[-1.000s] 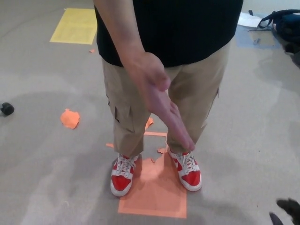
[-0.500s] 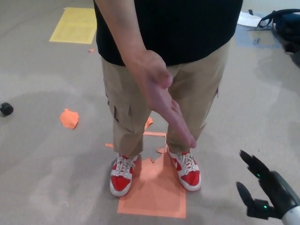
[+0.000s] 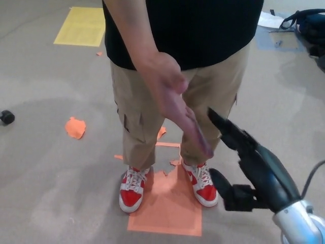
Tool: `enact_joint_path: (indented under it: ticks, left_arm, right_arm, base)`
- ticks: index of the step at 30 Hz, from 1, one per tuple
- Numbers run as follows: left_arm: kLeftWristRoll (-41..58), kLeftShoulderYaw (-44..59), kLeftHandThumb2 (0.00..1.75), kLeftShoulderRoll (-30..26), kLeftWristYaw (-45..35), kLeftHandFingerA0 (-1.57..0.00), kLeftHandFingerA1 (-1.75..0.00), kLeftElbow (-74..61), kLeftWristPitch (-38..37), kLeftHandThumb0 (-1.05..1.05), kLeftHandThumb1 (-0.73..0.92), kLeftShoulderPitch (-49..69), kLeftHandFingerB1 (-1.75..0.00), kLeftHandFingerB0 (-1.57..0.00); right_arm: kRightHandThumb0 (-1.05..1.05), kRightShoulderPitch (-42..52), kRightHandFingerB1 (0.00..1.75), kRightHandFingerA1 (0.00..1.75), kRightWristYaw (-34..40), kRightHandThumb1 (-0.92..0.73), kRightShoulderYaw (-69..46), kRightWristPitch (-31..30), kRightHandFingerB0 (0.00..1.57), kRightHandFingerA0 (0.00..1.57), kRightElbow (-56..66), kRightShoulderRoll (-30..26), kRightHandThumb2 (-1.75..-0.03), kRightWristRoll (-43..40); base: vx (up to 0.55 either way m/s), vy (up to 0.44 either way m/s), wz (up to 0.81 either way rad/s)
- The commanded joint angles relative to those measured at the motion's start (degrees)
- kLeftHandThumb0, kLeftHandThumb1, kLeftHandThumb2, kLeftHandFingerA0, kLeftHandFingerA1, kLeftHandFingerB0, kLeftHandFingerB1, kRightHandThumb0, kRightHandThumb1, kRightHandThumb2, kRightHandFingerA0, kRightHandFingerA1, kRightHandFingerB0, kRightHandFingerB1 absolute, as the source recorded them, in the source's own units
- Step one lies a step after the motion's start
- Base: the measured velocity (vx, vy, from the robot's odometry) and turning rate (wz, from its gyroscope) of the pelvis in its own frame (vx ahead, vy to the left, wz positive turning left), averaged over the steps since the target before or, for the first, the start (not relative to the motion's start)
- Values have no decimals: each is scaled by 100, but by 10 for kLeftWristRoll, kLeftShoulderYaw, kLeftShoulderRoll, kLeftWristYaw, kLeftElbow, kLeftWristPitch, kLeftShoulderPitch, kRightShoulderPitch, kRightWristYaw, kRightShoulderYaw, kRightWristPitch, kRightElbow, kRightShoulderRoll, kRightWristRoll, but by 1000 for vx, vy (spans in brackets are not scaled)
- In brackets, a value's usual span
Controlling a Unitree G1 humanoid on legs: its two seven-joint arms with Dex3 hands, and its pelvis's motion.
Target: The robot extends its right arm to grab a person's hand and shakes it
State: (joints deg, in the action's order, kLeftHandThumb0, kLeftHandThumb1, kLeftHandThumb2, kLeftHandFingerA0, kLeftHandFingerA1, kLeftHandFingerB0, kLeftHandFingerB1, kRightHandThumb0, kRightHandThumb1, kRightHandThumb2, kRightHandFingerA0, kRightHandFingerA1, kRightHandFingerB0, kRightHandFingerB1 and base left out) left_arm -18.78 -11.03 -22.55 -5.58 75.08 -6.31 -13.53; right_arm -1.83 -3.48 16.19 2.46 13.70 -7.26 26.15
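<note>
Right now the right robot hand (image 3: 244, 162), fingers spread, sits just beside the person's hand (image 3: 180, 109); closing early would likely pinch only fingertips.

Lab or test room: bare grey floor (image 3: 45, 168) with taped orange square (image 3: 167, 206) (yellow sheet (image 3: 81, 26) behind).

Up comes our right hand (image 3: 242, 163) from the bottom right corner, rising fast, fingers (image 3: 227, 129) spread apart, now just beside the person's hand (image 3: 175, 104) but not yet touching, a moment ago barely in view.
</note>
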Motion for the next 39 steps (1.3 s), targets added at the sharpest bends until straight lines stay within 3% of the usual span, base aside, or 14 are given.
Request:
enact_joint_path:
  ticks: [1, 2, 3, 4, 5, 7, 11, 16, 17, 28, 30, 32, 33, 39]
  left_arm:
    - [17, 24, 109, -13, 18, 0, -47, 5, -18, -37, 46, 6, -47, 0]
    - [17, 27, 109, -12, 19, 0, -47, 4, -18, -37, 46, 6, -47, 0]
    - [13, 25, 71, -13, 21, -22, -33, 4, -19, -88, 92, 6, -29, -16]
    - [8, 23, 109, -13, 20, 0, -47, 4, -19, -37, 47, 6, -47, 0]
    - [7, 24, 74, -13, 18, -12, -30, 4, -18, -87, 92, 6, -26, -9]
    - [9, 26, 115, -13, 14, -9, -34, 4, -17, -89, 80, 5, -27, -8]
    - [-4, 19, 110, -15, 27, -1, -48, 0, -28, -37, 49, 8, -47, -1]
    - [13, 35, 110, -13, 2, 0, -47, 1, -33, -36, 50, 10, -47, 0]
    - [16, 39, 70, -13, 1, -24, -33, 1, -36, -83, 92, 11, -29, -18]
    - [10, 35, 72, -14, 11, -23, -33, 2, -46, -87, 92, 22, -30, -18]
    - [9, 33, 109, -13, 13, 0, -47, 1, -41, -37, 47, 19, -47, 0]
    - [12, 35, 109, -12, 10, 0, -47, 1, -40, -37, 48, 17, -47, 0]
    - [11, 34, 71, -12, 10, -23, -33, 1, -41, -85, 92, 18, -29, -17]
    - [8, 31, 71, -12, 16, -23, -32, 3, -42, -84, 92, 25, -29, -18]
  right_arm:
    - [-99, -24, 11, 11, -59, -81, 34, -112, 0, 0, 143, 3, -113, 125]
    - [-99, -28, 11, 11, -61, -81, 36, -117, 0, 0, 143, 3, -113, 123]
    - [-100, -35, 9, 9, -69, -81, 36, -130, 0, 0, 143, 3, -113, 120]
    - [-101, -50, 8, 9, -82, -80, 37, -147, 0, 0, 138, 3, -112, 117]
    - [-100, -59, 9, 9, -89, -80, 38, -157, 0, 0, 135, 3, -112, 116]
    - [-100, -66, 9, 9, -92, -80, 39, -164, 0, 0, 130, 2, -112, 116]
    - [-97, -101, 10, 11, -100, -78, 43, -197, 0, 0, 93, 4, -111, 128]
    - [-91, -149, 2, 1, -101, -70, 56, -232, 0, 0, 22, 6, -89, 158]
    - [-87, -157, 0, 1, -101, -90, 58, -237, 0, 0, 9, 6, -66, 160]
    - [-92, -236, 4, 0, -78, -71, 65, -264, 0, 0, -147, 23, -92, 160]
    - [-93, -259, 4, 2, -67, -71, 65, -258, 0, 0, -183, 28, -92, 160]
    - [-91, -279, 3, 1, -60, -69, 68, -264, 0, 0, -206, 35, -89, 166]
    - [-94, -287, 9, 10, -57, -76, 69, -268, 0, 0, -212, 39, -108, 168]
    - [-91, -327, 3, 6, -34, -68, 80, -297, 0, 0, -243, 70, -89, 187]
  base:
    - [0, 0, 0]
    - [0, 0, 0]
    - [0, 0, 0]
    - [0, 0, 0]
    - [0, 0, 0]
    - [0, 0, 0]
    - [0, 0, 0]
    - [0, 0, 0]
    - [0, 0, 0]
    - [0, 0, 0]
    - [0, 0, 0]
    - [0, 0, 0]
    - [0, 0, 0]
    - [0, 0, 0]
